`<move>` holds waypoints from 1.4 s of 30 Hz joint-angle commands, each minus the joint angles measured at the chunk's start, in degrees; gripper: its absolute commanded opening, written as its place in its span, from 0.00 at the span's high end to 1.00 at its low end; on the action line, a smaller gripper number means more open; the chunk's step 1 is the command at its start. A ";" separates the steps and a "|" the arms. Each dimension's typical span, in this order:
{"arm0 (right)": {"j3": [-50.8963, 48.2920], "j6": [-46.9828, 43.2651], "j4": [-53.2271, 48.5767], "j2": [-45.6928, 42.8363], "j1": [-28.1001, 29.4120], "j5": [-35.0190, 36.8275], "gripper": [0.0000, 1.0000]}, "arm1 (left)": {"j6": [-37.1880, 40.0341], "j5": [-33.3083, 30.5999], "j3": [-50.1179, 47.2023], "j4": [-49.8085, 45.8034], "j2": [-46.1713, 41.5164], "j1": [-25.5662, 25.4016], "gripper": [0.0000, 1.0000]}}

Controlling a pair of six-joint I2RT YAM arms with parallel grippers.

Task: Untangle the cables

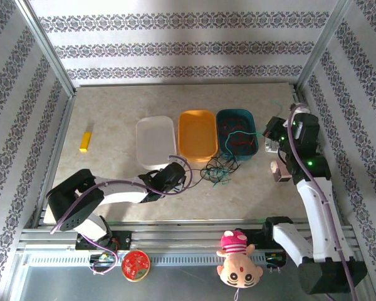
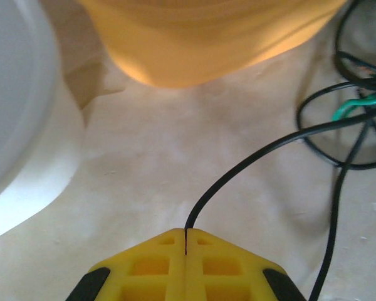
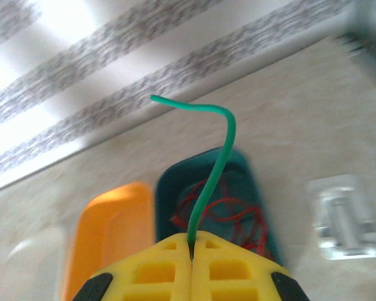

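Note:
A tangle of black and green cables [image 1: 218, 169] lies on the table in front of the orange bin [image 1: 197, 135] and the teal bin [image 1: 237, 133]. Red cables [image 3: 238, 210] lie inside the teal bin [image 3: 169, 188]. My left gripper [image 2: 186, 233] is shut on a black cable [image 2: 250, 160] that runs right into the tangle beside a green strand [image 2: 363, 103]. From above, the left gripper [image 1: 175, 175] sits low, just left of the tangle. My right gripper [image 3: 192, 241] [image 1: 272, 135] is shut on a green cable [image 3: 216, 169] whose free end curls upward. It hangs raised, right of the teal bin.
A white bin [image 1: 155, 141] stands left of the orange one. A yellow block [image 1: 85, 141] lies at the far left. A clear plastic piece [image 3: 341, 216] sits right of the teal bin. A plush toy [image 1: 238, 266] and a red disc [image 1: 135, 265] rest on the near rail.

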 commanded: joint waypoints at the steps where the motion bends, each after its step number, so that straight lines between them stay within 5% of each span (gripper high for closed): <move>1: 1.00 -3.08 1.47 2.16 4.73 -13.98 1.00 | 3.61 4.29 1.74 2.41 -1.41 0.63 0.99; 5: -0.09 -3.65 1.92 3.96 10.32 -9.28 1.00 | 4.17 5.17 3.56 2.75 -1.17 0.66 0.94; 13: -1.83 -1.99 4.39 2.73 10.81 -1.95 1.00 | 2.62 5.63 2.90 4.46 -1.14 0.70 0.93; 21: -5.98 -2.10 7.07 -5.03 11.16 14.15 1.00 | 3.13 10.28 1.41 5.57 -2.48 0.65 1.00; 30: -8.62 -5.93 6.39 -4.75 15.37 16.47 1.00 | 6.60 20.66 4.85 3.46 -4.23 0.70 1.00; 42: -12.02 -6.02 7.68 -1.99 20.87 24.66 1.00 | 9.97 23.35 6.37 -0.67 -10.66 0.61 1.00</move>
